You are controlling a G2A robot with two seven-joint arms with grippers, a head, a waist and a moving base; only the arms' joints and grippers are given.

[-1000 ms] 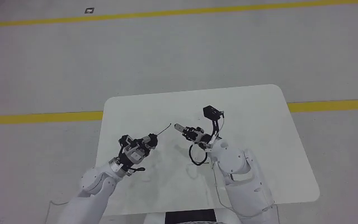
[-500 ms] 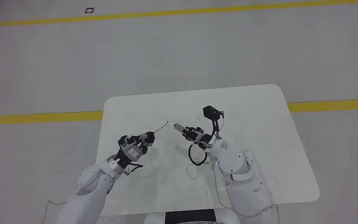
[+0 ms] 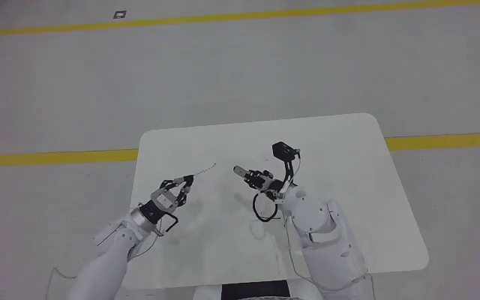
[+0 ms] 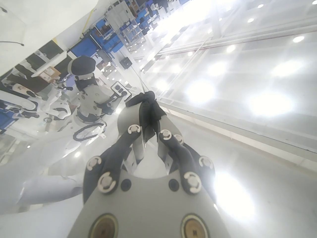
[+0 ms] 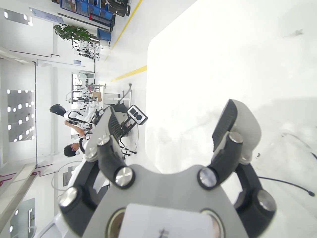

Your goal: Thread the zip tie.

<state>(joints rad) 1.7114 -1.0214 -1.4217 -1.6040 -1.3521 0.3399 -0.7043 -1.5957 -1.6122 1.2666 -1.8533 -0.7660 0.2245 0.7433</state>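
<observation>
Grey floor (image 3: 225, 67) with yellow lines (image 3: 225, 16) (two), white table (image 3: 352, 165).

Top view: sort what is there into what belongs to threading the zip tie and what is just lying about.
For the job:
- zip tie, pinched in the left tool
- right tool, open, apart from the tie
- white table beneath both

Just lying about:
- small dark marker on the floor beyond the table
- yellow floor lines

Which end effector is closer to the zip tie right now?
Left. The left end effector is shut on the zip tie, gripping one end. The right end effector is open, apart from it, beyond the tie's free tip.
</observation>
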